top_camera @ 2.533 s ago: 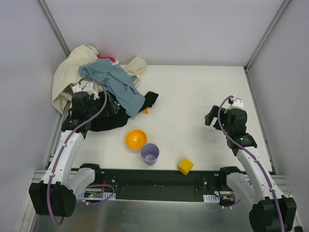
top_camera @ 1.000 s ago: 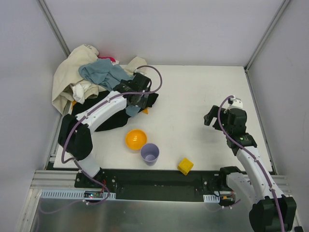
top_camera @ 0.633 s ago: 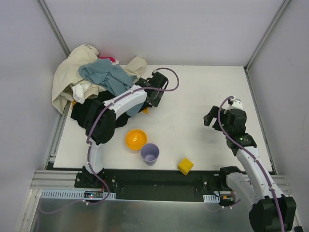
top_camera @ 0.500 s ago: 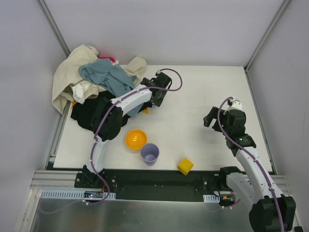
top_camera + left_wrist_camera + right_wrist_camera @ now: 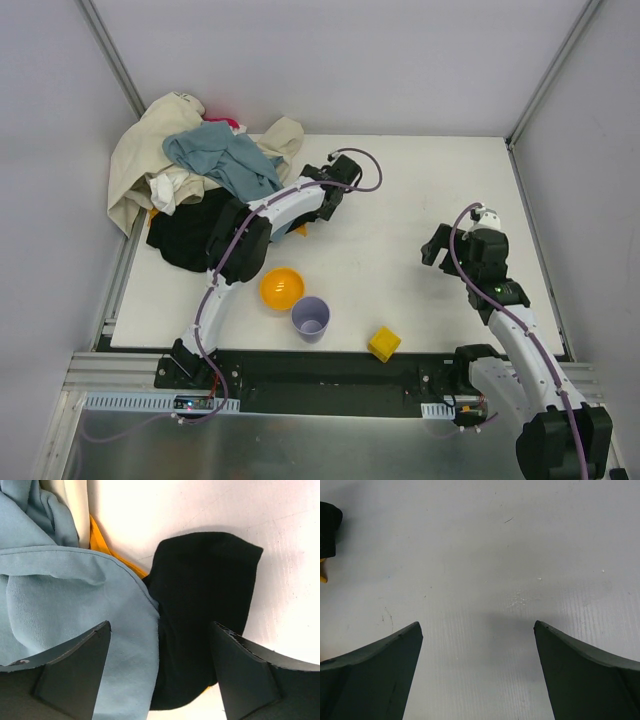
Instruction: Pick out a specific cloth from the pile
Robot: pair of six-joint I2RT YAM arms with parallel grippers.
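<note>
The orange-yellow cloth lies mostly buried under the pile [image 5: 215,175]. One corner [image 5: 300,229] pokes out beside the black garment, and a strip shows in the left wrist view [image 5: 107,550] between the blue-grey cloth [image 5: 60,595] and the black cloth [image 5: 200,605]. My left gripper [image 5: 315,203] is open and empty above the pile's right edge; in its own view [image 5: 159,627] it straddles the seam between blue-grey and black cloth. My right gripper [image 5: 432,248] is open and empty over bare table at the right [image 5: 477,625].
An orange bowl [image 5: 282,287], a purple cup [image 5: 310,318] and a yellow block [image 5: 383,343] stand near the front edge. The pile leans into the back left corner against the wall. The black cloth's tip [image 5: 327,522] shows in the right wrist view.
My left arm has swung from the pile's left side across to its right edge and stretched out. The blue-grey cloth has not visibly shifted. The right arm has not moved.
</note>
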